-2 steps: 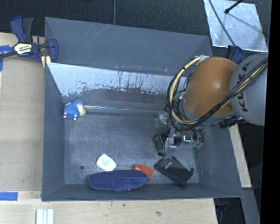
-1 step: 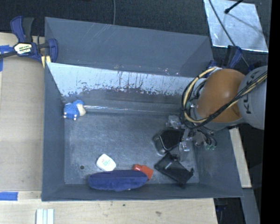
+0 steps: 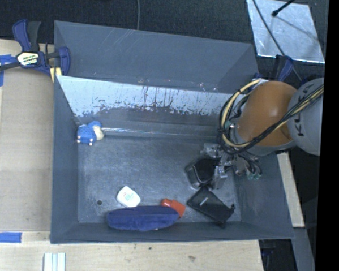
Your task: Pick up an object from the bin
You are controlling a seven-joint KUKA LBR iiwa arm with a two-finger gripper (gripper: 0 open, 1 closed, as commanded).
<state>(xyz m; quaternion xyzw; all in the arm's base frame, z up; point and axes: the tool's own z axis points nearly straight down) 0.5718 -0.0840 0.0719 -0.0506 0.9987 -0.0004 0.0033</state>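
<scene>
Near the bin's right wall, the gripper hangs low by a small, rounded, glossy black thing; whether it is open or gripping cannot be told. A flat black wedge lies just beside it, toward the front edge. The grey metal bin has a scuffed floor. A blue cloth bundle, an orange piece and a white piece lie along the front edge, and a blue-and-yellow toy sits in the back left corner. The middle of the floor lies open.

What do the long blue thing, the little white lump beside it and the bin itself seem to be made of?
The long dark-blue oblong thing looks like soft cloth: matt, slumped, rounded ends. The small white rounded lump seems smooth plastic or rubber, faintly shiny; hard to say which. The grey bin looks like sheet metal: flat folded walls, scratched, reddish streaks.
</scene>
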